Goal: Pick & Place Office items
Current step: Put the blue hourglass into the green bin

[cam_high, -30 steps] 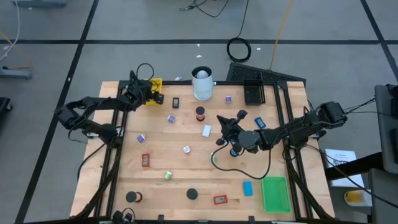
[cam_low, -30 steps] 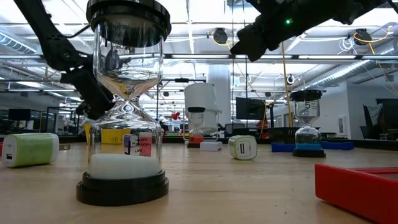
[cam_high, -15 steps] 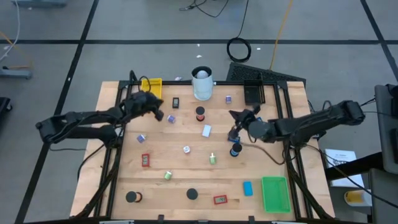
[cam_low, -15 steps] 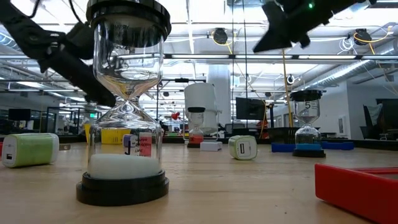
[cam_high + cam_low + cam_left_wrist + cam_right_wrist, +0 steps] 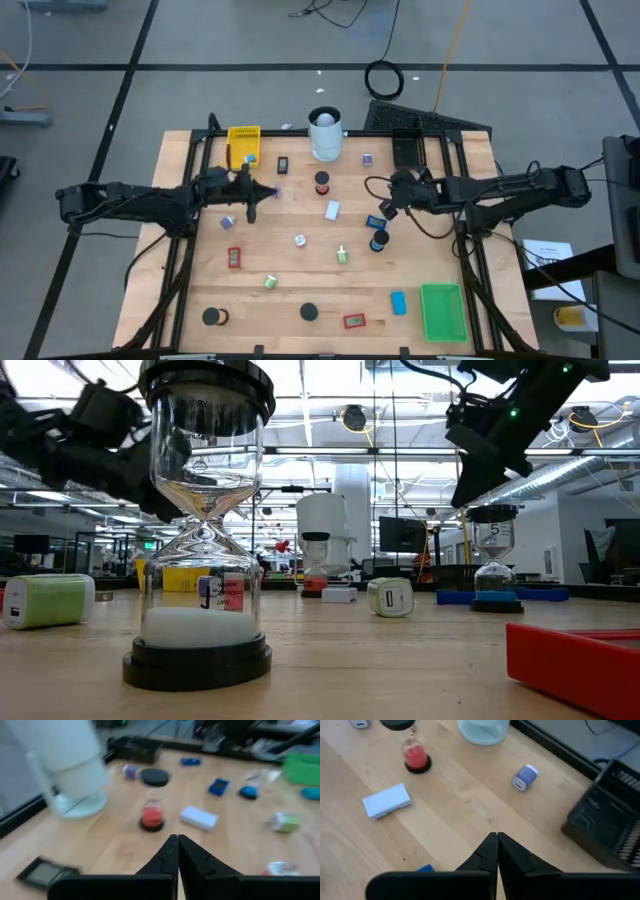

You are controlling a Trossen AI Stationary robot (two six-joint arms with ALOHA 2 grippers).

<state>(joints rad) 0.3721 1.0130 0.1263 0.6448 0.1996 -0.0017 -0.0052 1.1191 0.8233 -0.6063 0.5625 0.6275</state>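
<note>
Small red, blue, green, white office items (image 5: pixel 332 210) scattered; left tool (image 5: pixel 250 196) and right tool (image 5: pixel 391 199) both pressed together

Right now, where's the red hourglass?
High view: the red hourglass stands upright at the table's far middle, just in front of the tall white cylinder, with the white block just nearer the front edge.

The cylinder (image 5: pixel 325 134) stands at the table's (image 5: pixel 430 260) far edge (trays (image 5: pixel 243 145) flanking).

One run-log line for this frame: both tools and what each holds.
left tool: shut, empty, above table's left | right tool: shut, empty, above table's right | red hourglass: upright between them
</note>
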